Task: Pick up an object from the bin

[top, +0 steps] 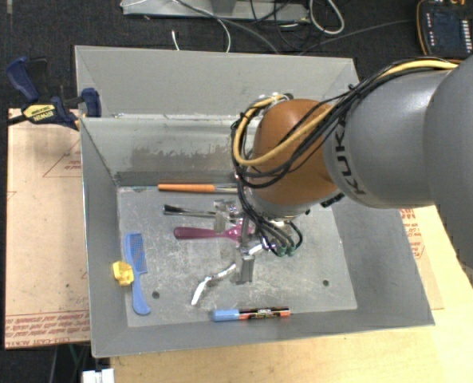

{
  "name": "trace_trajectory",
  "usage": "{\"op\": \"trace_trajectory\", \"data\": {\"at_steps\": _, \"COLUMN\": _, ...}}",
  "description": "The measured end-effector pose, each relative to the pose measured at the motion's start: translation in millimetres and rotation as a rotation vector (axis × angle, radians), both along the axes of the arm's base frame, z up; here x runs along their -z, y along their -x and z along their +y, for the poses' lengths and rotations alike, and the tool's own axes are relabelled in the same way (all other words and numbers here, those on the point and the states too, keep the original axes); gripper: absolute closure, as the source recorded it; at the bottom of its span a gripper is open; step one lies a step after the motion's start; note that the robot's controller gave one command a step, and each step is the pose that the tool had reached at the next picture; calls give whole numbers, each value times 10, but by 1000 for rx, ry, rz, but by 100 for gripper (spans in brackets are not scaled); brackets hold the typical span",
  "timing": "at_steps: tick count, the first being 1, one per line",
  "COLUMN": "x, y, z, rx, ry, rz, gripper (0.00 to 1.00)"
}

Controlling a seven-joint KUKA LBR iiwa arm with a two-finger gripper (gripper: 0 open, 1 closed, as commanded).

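Jaws reach down at the middle of the bin (pixel 172 154), and I cannot tell whether they are open or closed. Gripper (pixel 244 268) meets one end of a silver metal piece (pixel 208 286), just below a purple handle (pixel 195 232), likely chosen because it lies clear of the walls.

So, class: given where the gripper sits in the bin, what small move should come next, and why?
Probably ease straight down. The gripper hangs in the middle of the bin, at the right end of the purple-handled tool, a silver piece just below it in view. Contact with either is unclear, so a short descent seems safest.
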State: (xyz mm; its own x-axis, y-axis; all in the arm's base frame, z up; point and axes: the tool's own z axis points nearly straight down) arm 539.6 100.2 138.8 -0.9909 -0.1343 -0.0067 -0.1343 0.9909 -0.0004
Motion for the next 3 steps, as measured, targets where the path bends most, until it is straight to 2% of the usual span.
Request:
{"op": "trace_trajectory", "data": {"at_steps": 1, "x": 644, "y": 80, "z": -138, "rx": -46, "ry": -2, "rz": 15, "gripper": 0}}
{"op": "trace_trajectory", "data": {"at_steps": 2, "x": 685, "y": 129, "z": -169, "rx": -336, "ry": 0, "rz": -7, "gripper": 0}}
{"op": "trace_trajectory", "data": {"at_steps": 3, "x": 647, "y": 79, "z": -129, "rx": -62, "ry": -3, "rz": 14, "gripper": 100}}
